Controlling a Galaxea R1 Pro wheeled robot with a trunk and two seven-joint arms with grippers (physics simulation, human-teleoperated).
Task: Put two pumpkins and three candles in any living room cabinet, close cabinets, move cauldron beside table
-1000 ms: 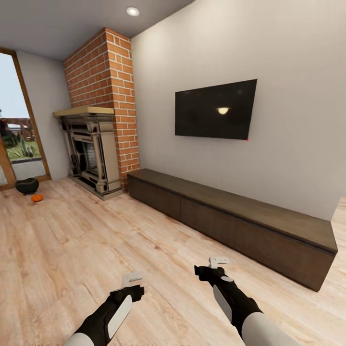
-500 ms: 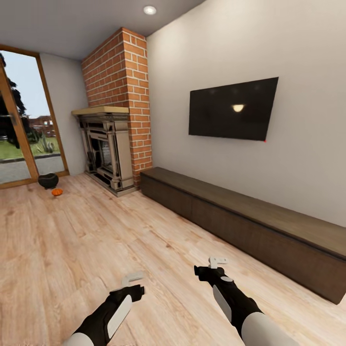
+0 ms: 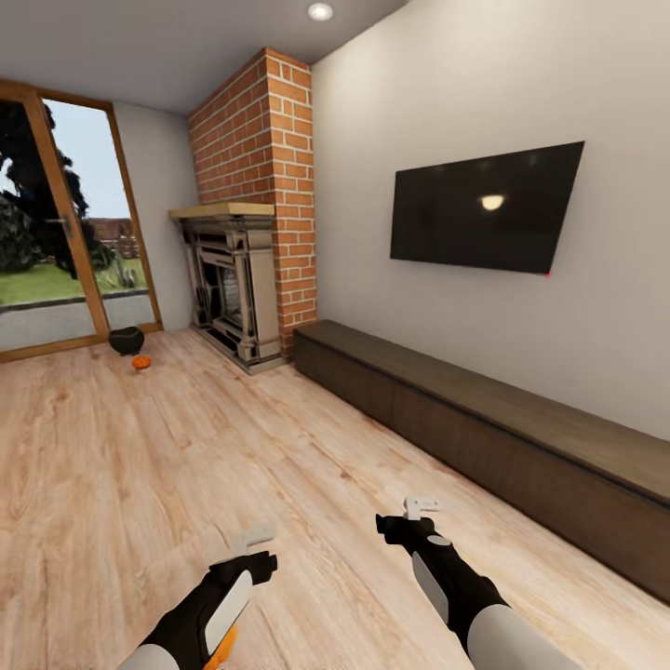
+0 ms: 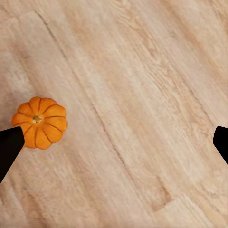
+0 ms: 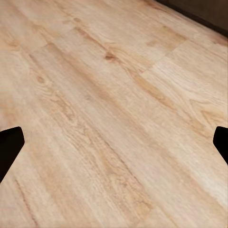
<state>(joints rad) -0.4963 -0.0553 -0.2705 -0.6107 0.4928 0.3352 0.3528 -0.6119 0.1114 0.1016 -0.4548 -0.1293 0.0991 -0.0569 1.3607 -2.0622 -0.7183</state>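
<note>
Low dark cabinet [image 3: 484,423] lined the wall beside brick fireplace [image 3: 256,205]; ribbed orange pumpkin [image 4: 40,122] sat on bare plank floor [image 3: 140,447] under left gripper [image 4: 114,142], both grippers' [image 5: 114,142] fingers spread, empty.

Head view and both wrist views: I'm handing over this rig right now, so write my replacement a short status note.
Left hand and right hand: both open, empty, held over the floor.
One pumpkin lies on the wood floor right under the left hand. A second pumpkin sits by the cauldron near the glass door.
Cabinet under the TV looks closed.
No candles or table in view.
Nothing stored yet; everything is left.
</note>
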